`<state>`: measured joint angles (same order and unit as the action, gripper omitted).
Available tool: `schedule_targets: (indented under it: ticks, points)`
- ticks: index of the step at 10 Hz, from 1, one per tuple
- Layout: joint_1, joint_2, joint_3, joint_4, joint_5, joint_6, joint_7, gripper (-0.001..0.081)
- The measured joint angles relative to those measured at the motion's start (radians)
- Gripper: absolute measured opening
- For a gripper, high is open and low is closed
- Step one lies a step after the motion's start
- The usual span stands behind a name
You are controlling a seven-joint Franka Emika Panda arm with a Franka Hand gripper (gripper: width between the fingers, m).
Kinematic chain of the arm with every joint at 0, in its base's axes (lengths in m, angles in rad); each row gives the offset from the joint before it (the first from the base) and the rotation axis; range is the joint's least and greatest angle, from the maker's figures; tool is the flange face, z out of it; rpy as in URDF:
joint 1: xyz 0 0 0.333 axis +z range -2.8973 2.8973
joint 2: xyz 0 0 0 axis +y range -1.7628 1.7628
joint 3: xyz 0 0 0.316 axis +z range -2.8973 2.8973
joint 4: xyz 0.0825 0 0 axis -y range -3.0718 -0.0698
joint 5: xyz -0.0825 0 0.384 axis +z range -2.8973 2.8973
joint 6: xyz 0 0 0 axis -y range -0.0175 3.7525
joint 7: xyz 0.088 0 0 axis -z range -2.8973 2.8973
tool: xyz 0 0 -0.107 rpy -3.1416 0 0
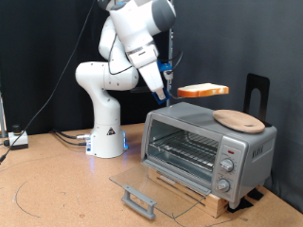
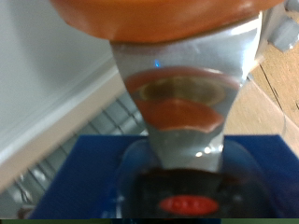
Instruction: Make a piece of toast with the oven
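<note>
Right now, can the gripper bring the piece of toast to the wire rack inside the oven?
Probably yes. The gripper holds a spatula carrying the piece of toast above the oven, whose glass door lies folded down and open, so the wire rack is exposed. Only the wooden plate sits on top.

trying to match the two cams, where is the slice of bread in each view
Exterior view: the piece of toast is on a spatula held in the gripper, in the air above the oven.
Wrist view: its orange crust fills the top edge, carried by the shiny spatula.
Shared landmark: the oven, whose pale top lies below the bread.
</note>
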<state>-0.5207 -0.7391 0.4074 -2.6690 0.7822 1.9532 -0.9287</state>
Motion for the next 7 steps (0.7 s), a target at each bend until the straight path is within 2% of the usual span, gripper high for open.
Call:
schedule_targets:
  ticks: [4, 7]
  points:
    - [-0.072, 0.010, -0.107, 0.004, -0.096, -0.022, -0.118, 0.0396]
    - [-0.128, 0.035, -0.178, 0.018, -0.170, -0.037, -0.168, 0.0396]
